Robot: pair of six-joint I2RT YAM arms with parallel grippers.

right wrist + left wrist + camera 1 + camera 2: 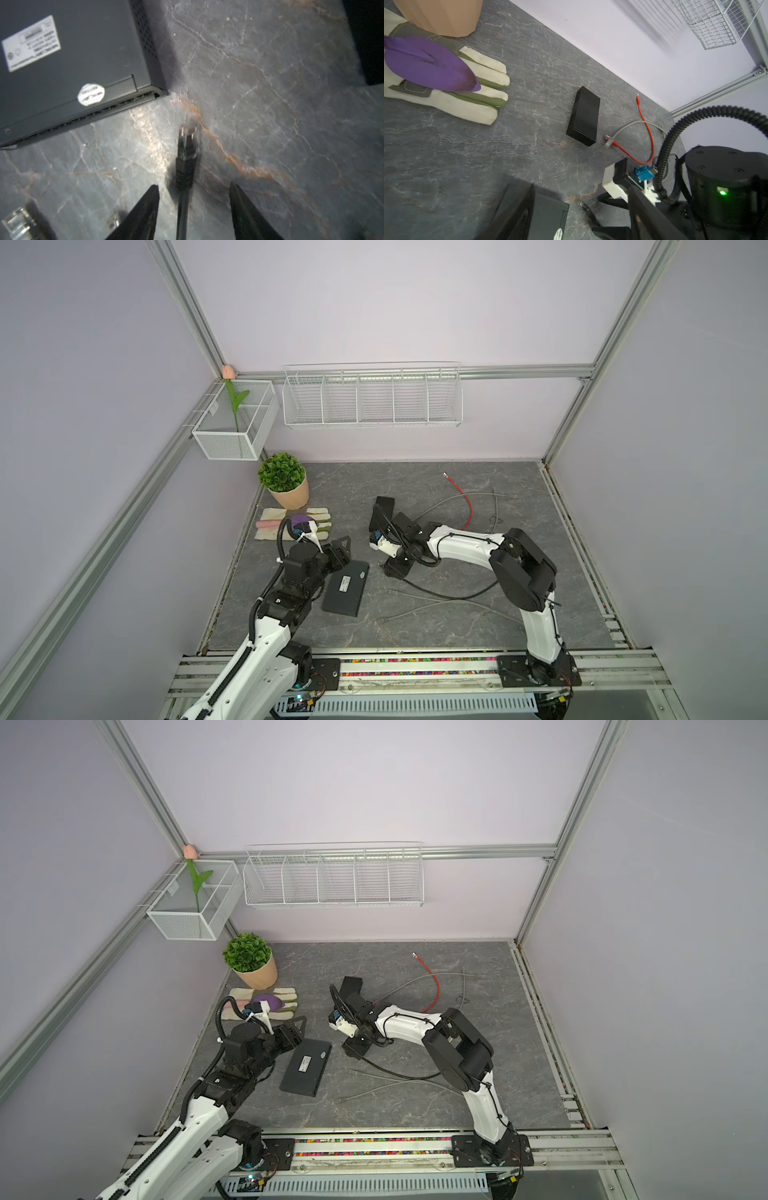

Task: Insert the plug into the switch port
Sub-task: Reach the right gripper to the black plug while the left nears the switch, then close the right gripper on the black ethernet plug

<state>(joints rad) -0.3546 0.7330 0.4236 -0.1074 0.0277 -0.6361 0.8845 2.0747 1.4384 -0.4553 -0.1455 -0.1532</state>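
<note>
The switch [345, 588] [305, 1068] is a flat dark grey box lying label-up on the floor. My left gripper [347, 558] [581, 185] stands open at its far end. One finger lies over the switch's corner [550, 216] and the other stays clear of it. The plug [187, 141] [584, 207] is a black connector with a clear tip on a black cable, lying just off that corner. My right gripper [384, 568] [194, 184] is low over it and open. The cable runs between its fingers [152, 201] with a gap on each side. The switch's ports show along its edge facing the plug.
A black ribbed box [583, 116] lies beyond the switch. A red cable [465, 502] and grey cables [436, 601] trail over the right half of the floor. A potted plant [286, 481] and gloves [291, 522] with a purple trowel [429, 64] sit at the left.
</note>
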